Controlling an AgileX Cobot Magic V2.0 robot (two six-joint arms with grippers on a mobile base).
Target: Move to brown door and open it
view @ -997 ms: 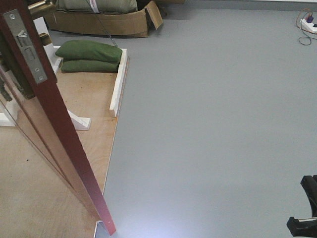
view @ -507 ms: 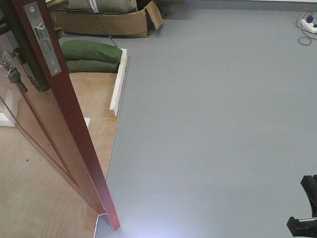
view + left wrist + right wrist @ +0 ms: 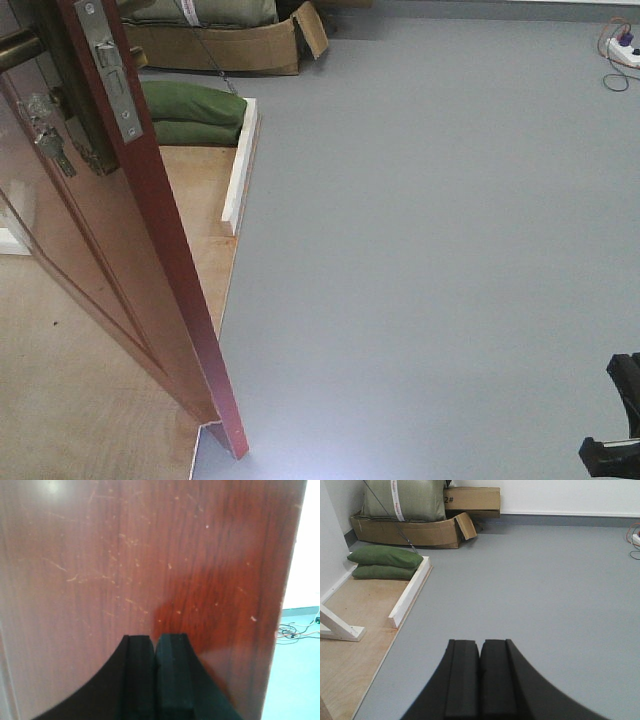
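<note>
The glossy reddish-brown panelled wooden door, at the front view's left, had swung further right, baring its curved brass lever handle; the opening seemed well under way. The left claw, close to the door's face, and the right claw, over grey floor, were both closed and empty.

To your left the door stands edge-on over the plywood sheet. Behind it two sandbags lie stacked on that sheet, beside a wooden rail along its right side. Farther back sits a cardboard box; far right, a power strip.
</note>
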